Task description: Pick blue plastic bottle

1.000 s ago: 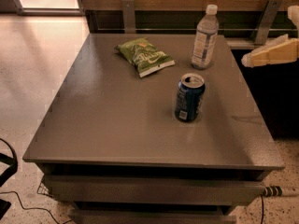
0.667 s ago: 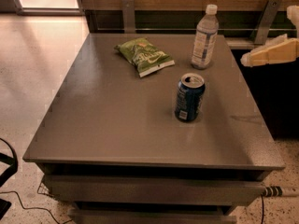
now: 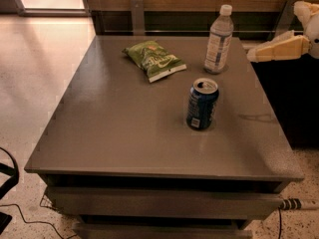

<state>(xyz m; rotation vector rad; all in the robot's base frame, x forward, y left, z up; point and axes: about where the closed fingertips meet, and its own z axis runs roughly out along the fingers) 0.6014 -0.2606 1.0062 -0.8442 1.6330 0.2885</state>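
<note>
The blue plastic bottle [image 3: 218,41] stands upright near the far right corner of the grey table [image 3: 114,128]. It is clear, with a white cap and a pale blue-and-white label. My gripper [image 3: 250,55] comes in from the right edge of the view as a cream-coloured shape. It hovers at about the height of the bottle's top, a short way to its right, not touching it. It holds nothing that I can see.
A short dark blue drink can [image 3: 202,103] stands open in the middle right of the table, in front of the bottle. A green chip bag [image 3: 153,59] lies to the bottle's left. A wooden wall and rail run behind the table. Cables lie on the floor at lower left.
My gripper has moved slightly to the left, closer to the bottle. The bottle, can and chip bag have not moved.
</note>
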